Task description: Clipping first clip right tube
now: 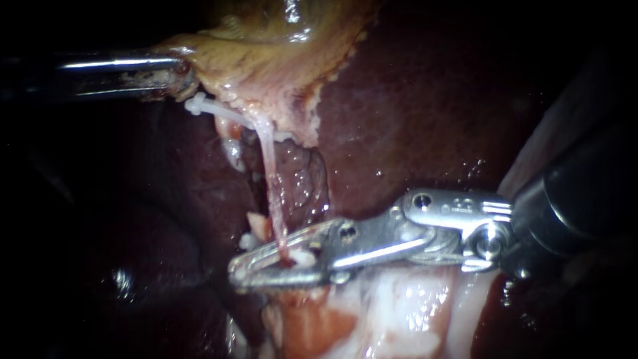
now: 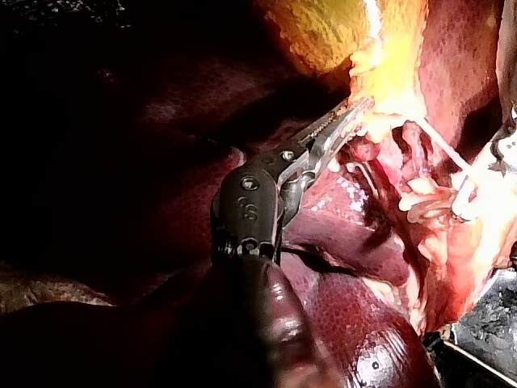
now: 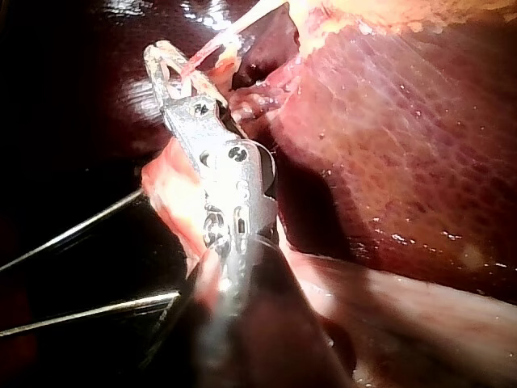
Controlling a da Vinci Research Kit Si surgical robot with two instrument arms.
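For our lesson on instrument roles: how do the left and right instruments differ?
The left instrument has its jaws shut on the gallbladder; the right instrument has open jaws around the tube. The left instrument's wrist is silvery-grey, like the right instrument's. Both have two jaws.

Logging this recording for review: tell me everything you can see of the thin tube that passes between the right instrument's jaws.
The tube is a thin, pale pink, glistening strand that looks soft and is stretched taut and nearly straight. It runs from the ragged edge of the yellowish gallbladder down into the gap between the open jaws of the right instrument, where a small red spot marks it. No clip shows on this stretch.
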